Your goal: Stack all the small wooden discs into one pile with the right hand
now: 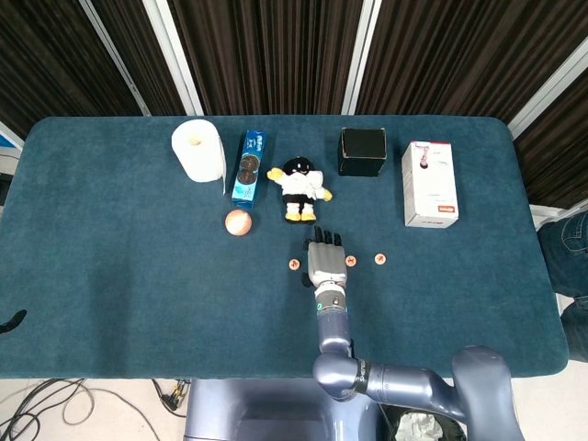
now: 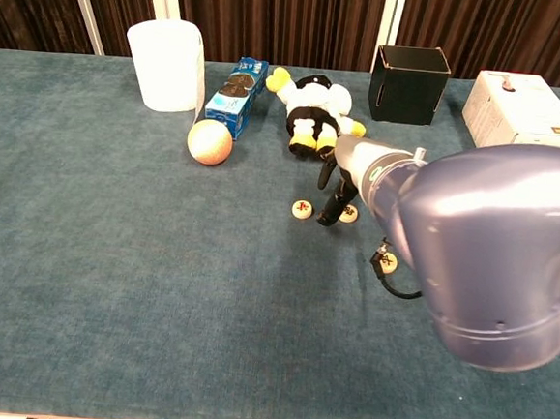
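Note:
Small wooden discs lie in a row on the blue table [image 1: 119,266]. In the head view I see the leftmost disc [image 1: 294,265] and two further right [image 1: 350,262] [image 1: 379,259]; others are hidden under my right hand [image 1: 323,261] and forearm. That hand hovers palm down over the row with fingers spread, holding nothing. In the chest view its dark fingers [image 2: 331,202] point down between two discs [image 2: 302,208] [image 2: 349,213], and a nearer disc [image 2: 385,263] peeks out beside the arm. Only a dark tip of my left hand [image 1: 11,321] shows at the left edge.
Along the far side stand a paper roll [image 1: 198,150], a blue cookie box [image 1: 247,167], a plush toy [image 1: 299,189], a black box [image 1: 362,151] and a white carton [image 1: 430,182]. An orange ball [image 1: 238,222] lies left of the discs.

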### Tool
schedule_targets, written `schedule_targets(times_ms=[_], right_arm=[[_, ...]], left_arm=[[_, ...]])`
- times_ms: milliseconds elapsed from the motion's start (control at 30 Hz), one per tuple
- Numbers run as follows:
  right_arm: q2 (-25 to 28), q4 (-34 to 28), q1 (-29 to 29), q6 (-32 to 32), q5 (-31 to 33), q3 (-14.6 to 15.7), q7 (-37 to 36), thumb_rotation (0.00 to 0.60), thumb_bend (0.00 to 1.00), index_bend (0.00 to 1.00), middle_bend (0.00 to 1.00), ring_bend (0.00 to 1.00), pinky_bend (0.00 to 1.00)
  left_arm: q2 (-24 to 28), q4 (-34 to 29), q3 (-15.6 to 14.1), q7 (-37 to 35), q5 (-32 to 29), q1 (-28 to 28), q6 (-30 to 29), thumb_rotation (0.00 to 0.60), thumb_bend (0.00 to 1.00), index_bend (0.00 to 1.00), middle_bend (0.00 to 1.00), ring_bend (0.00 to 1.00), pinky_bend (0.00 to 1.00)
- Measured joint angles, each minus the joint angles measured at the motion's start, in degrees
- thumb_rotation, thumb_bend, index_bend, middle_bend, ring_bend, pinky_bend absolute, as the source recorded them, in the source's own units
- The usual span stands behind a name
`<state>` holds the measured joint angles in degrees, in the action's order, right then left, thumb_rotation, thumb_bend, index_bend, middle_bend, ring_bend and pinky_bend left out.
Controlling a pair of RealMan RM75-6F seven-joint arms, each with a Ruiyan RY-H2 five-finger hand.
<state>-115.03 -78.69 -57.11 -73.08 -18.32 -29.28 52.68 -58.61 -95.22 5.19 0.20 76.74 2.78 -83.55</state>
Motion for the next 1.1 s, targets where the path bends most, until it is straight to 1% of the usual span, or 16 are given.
schedule_targets(times_ms=[100,233,467,600,833,1100], right_arm=[[-1.22,1.97,-0.38,0.37,-0.69,-0.25,-1.37,0.6,0.41,0.37,0.0,0.0,0.0],[-1.87,2.67,-0.42,0.59,-2.1,-0.12,-2.81,0.6,0.41,0.38,0.0,0.0,0.0],[-2.51,3.2,0.65,0.94,-4.17,0.71,-5.68,0.6,0.41,0.38,0.0,0.0,0.0],[-2.96,3.37,1.35,0.97,-6.39,1.9,-7.32,0.6,0.41,0.39,0.0,0.0,0.0],[-4.45,5.33,2.27,1.86,-8.89,2.98,-10.31,0.6,0.41,0.4,0.0,0.0,0.0],[-5.82,7.7,2.7,2.5,-11.37,3.68,-11.36,0.6,0.41,0.42,0.0,0.0,0.0]], left_arm=[[0.07,-0.02,0.11,-0.16,-0.18,-0.02,-0.05,0.6,0.15,0.05,0.0,0.0,0.0],[0.15,-0.11,0.17,-0.11,-0.61,0.05,0.32,0.6,0.15,0.05,0.0,0.0,0.0],[0.3,-0.42,0.28,-0.04,-0.91,0.02,0.31,0.6,0.15,0.05,0.0,0.0,0.0],[0.28,-0.53,0.3,0.24,-1.16,0.1,0.51,0.6,0.15,0.05,0.0,0.0,0.0],[0.32,-0.73,0.39,0.5,-1.58,0.1,0.6,0.6,0.15,0.05,0.0,0.0,0.0],[0.54,-1.19,0.6,0.99,-2.76,0.25,1.26,0.6,0.15,0.05,0.0,0.0,0.0]])
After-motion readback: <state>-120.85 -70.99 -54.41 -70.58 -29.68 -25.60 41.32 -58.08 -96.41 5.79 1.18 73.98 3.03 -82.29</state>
